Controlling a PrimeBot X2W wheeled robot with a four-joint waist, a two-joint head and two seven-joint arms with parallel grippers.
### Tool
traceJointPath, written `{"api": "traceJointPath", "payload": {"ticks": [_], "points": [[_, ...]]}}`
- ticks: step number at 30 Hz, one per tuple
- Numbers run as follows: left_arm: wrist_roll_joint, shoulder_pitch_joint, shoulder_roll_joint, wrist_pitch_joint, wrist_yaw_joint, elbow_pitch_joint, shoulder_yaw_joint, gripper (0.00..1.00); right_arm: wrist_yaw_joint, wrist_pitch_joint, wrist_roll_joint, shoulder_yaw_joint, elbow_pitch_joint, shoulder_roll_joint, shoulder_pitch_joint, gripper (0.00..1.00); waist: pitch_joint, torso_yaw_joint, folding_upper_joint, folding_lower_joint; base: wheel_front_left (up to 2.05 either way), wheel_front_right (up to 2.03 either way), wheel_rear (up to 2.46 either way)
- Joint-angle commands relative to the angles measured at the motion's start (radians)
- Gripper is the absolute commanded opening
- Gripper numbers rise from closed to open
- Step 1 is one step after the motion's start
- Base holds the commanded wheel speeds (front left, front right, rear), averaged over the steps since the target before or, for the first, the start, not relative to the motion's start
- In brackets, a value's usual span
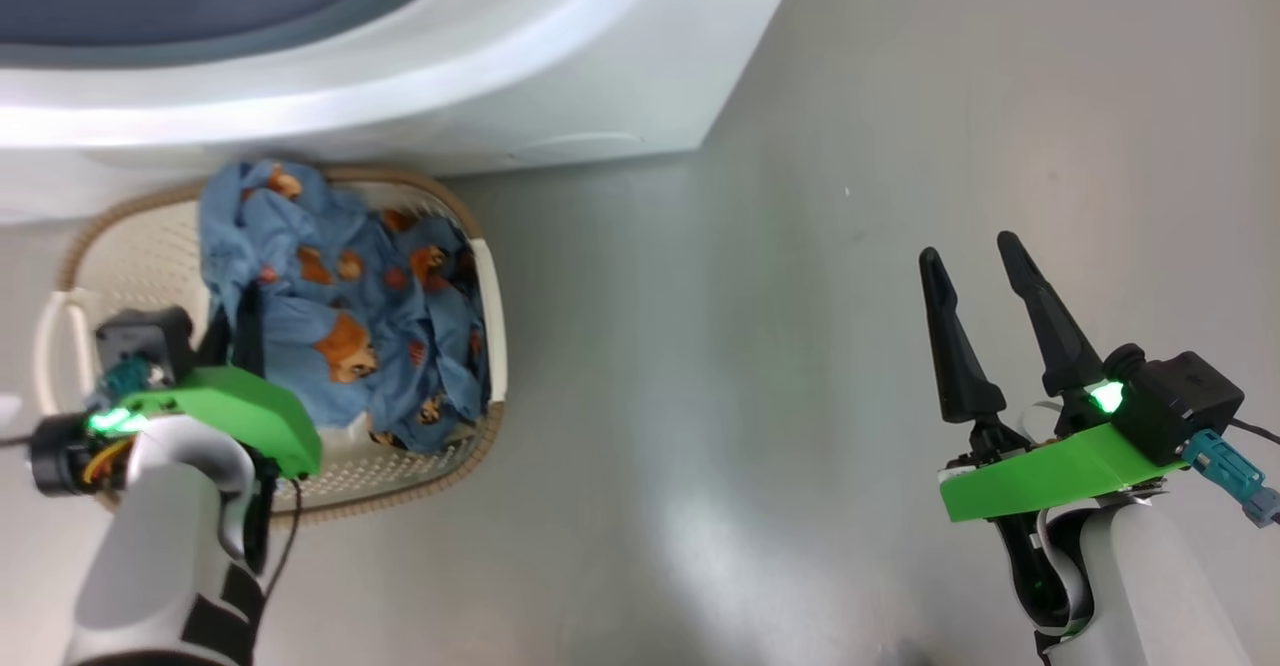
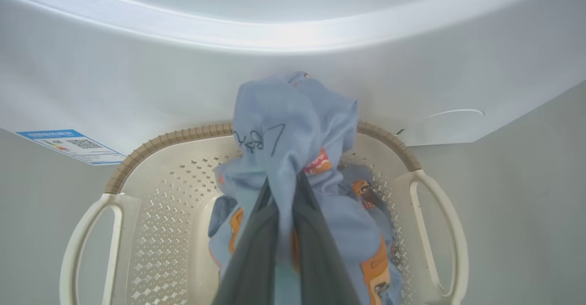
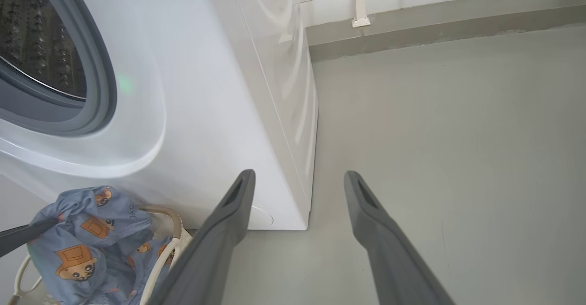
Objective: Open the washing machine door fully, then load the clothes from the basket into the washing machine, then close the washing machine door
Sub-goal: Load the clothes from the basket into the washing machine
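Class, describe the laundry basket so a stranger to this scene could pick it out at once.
Find the big white washing machine; on the grey floor close before its front sits the basket. It is cream perforated plastic, set apart by its brown woven-look rim, loop handles and the blue cartoon-print clothes inside.

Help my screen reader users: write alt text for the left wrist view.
The left gripper pinches a bunch of light-blue printed clothes between its two dark fingers, over the cream perforated basket. Behind stands the white washing machine, a blue label at left.
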Motion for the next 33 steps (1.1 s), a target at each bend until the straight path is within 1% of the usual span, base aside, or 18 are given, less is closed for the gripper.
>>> {"api": "traceJointPath", "payload": {"ticks": [1,13,17,26,33], "points": [[-0.002,0.046,0.026,-0.014,0.001,-0.045,0.027,0.0,0.003,-0.005,-0.004,0.022,-0.016,-0.004,0.037,1.0,-0.054,0.03,-0.0001,0.0,0.0,0.0,0.0],[0.008,0.221,-0.019,-0.014,0.01,-0.301,0.035,0.0,0.003,-0.005,0.005,0.021,0.01,-0.013,0.079,1.0,-0.185,0.059,-0.0001,0.0,0.0,0.0,0.0],[0.012,0.253,-0.026,-0.014,0.012,-0.356,0.031,0.0,0.003,-0.005,0.007,0.024,0.017,-0.013,0.087,1.0,-0.21,0.064,-0.0001,0.0,0.0,0.0,0.0],[0.016,0.312,-0.036,-0.014,0.023,-0.488,0.017,0.0,0.003,-0.005,0.014,0.031,0.034,-0.017,0.105,1.0,-0.284,0.079,-0.0001,0.0,0.0,0.0,0.0],[0.022,0.379,-0.029,-0.014,0.031,-0.599,0.018,0.0,0.003,-0.005,0.015,0.029,0.042,-0.023,0.128,1.0,-0.35,0.081,-0.0001,0.0,0.0,0.0,0.0]]}}
